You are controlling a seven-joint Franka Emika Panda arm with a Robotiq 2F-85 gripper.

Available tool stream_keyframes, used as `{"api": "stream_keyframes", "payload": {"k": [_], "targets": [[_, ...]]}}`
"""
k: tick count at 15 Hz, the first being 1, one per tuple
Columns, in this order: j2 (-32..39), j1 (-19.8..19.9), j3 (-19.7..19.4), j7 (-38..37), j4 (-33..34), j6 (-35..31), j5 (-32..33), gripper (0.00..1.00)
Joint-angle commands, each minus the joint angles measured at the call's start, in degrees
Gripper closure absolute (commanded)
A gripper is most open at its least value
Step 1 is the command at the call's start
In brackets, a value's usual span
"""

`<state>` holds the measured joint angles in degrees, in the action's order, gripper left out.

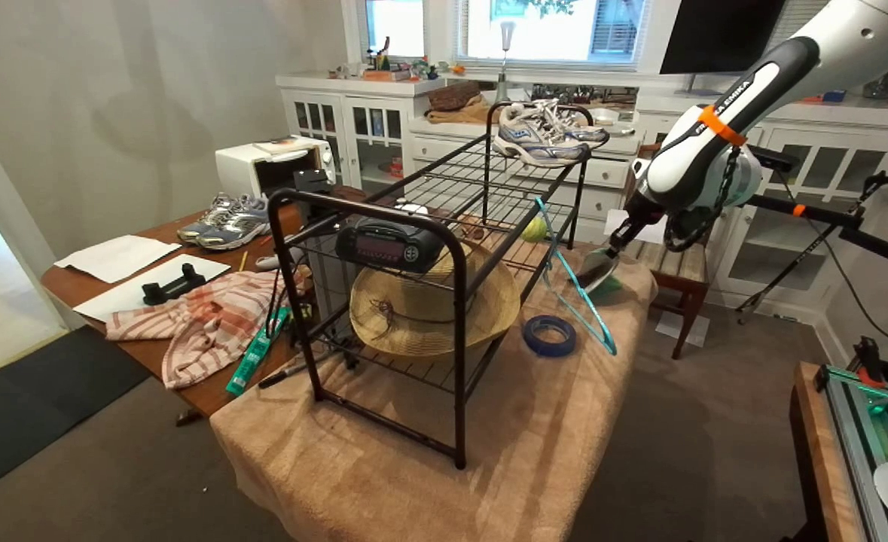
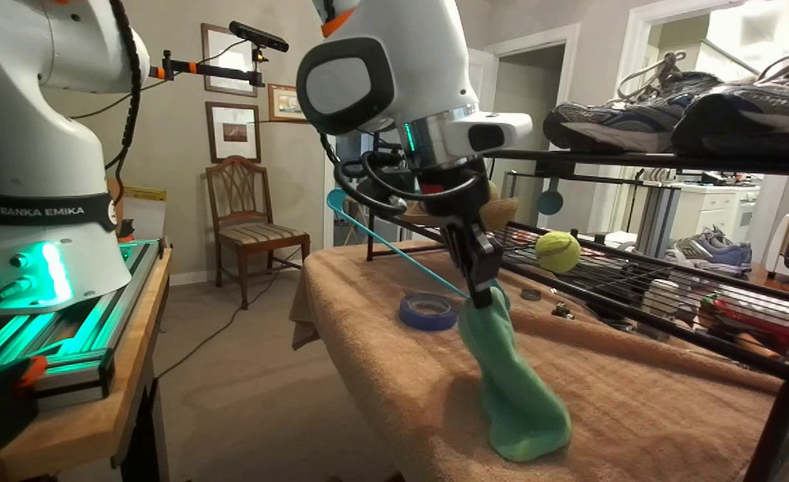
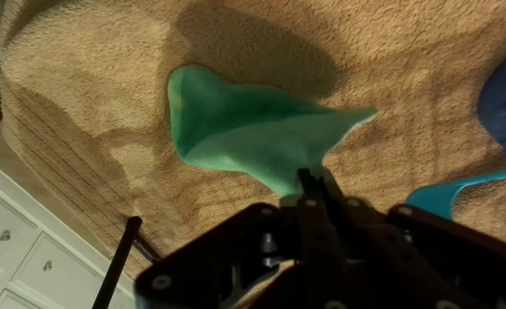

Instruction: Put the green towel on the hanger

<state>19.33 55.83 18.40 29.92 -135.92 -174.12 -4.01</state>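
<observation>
The green towel (image 2: pixel 518 402) hangs limp from my gripper (image 2: pixel 484 298), which is shut on its upper end. Its lower end is close to the tan-covered table; I cannot tell whether it touches. In an exterior view the towel (image 1: pixel 599 265) shows beside the gripper (image 1: pixel 615 250), at the table's far right edge. In the wrist view the towel (image 3: pixel 253 133) spreads out beyond the closed fingertips (image 3: pixel 315 178). The hanger is a light-blue plastic clothes hanger (image 1: pixel 581 290), hooked on the rack's top side bar and slanting outward. It also shows behind the gripper (image 2: pixel 397 249) and in the wrist view (image 3: pixel 433 199).
The black wire rack (image 1: pixel 459 361) stands on the table, holding shoes (image 1: pixel 538 139), a clock radio (image 1: pixel 387 245) and a straw hat (image 1: pixel 364 331). A tennis ball (image 2: pixel 557 252) sits at the rack. Blue tape (image 2: pixel 427 318) lies below the hanger.
</observation>
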Motion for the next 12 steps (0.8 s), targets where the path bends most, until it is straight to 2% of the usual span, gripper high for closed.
{"api": "stream_keyframes", "payload": {"k": [1, 3, 6, 8, 12], "targets": [[-6.53, 7.14, 7.78, 4.33, -6.46, 0.13, -4.05, 0.99], [-8.35, 10.53, 12.07, 6.40, -8.19, 0.04, -5.93, 0.99], [-11.25, 13.21, 16.65, 8.41, -10.32, 1.11, -7.84, 0.99], [-12.62, 13.93, 19.43, 9.23, -11.61, 1.01, -8.87, 0.99], [-15.58, 12.86, 22.80, 8.38, -14.51, 0.28, -8.71, 0.99]]}}
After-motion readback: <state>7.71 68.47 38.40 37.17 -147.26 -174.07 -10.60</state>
